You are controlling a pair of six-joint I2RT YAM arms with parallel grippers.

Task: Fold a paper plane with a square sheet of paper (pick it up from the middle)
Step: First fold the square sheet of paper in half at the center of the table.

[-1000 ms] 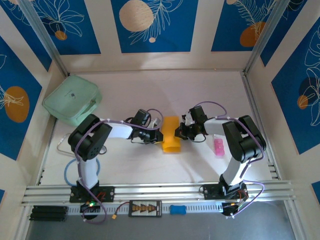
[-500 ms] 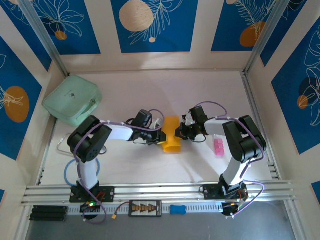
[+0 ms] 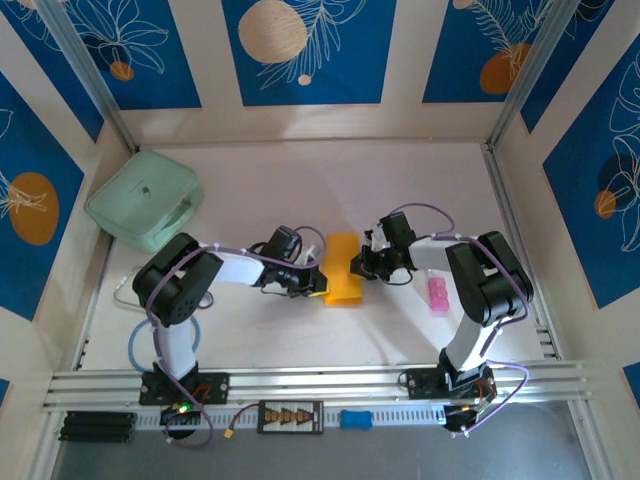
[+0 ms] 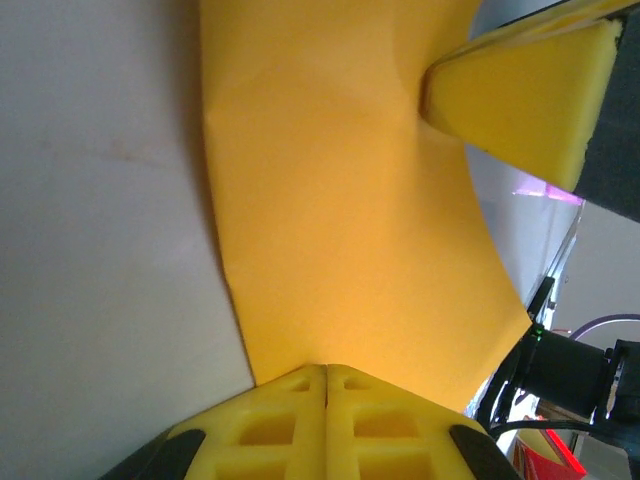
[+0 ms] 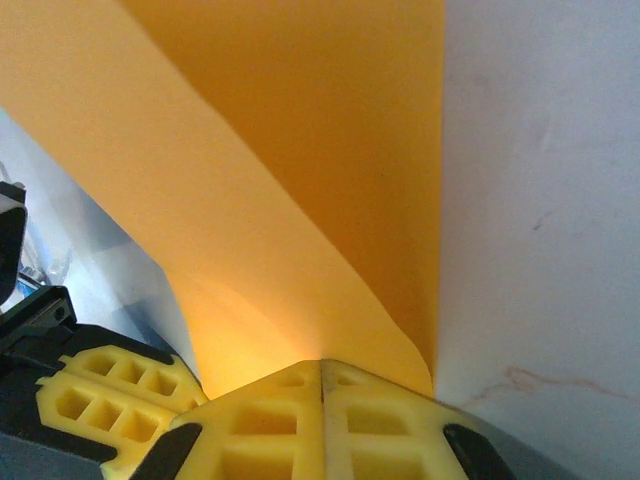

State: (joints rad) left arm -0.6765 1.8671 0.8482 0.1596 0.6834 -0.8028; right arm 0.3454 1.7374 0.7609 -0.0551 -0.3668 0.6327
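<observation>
orange-yellow, the square sheet of paper (image 3: 343, 270) sits bowed in the middle of the worktop (image 3: 300, 185), between the two arms. the left claw (image 3: 312, 284) is closed tight on its left edge, the paper running into the seam of the fingers (image 4: 270, 425). the right claw (image 3: 360, 263) is closed on the opposite edge, apparently pinching it. a mint-green case (image 3: 145, 210) rests far left, and a small pink object (image 3: 438, 293) lies to the right.

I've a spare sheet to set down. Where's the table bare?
Bare: the far strip between the case and the right wall; the near strip between the paper and the rail. Crowded: the middle, where the left gripper and right gripper pinch it.
</observation>
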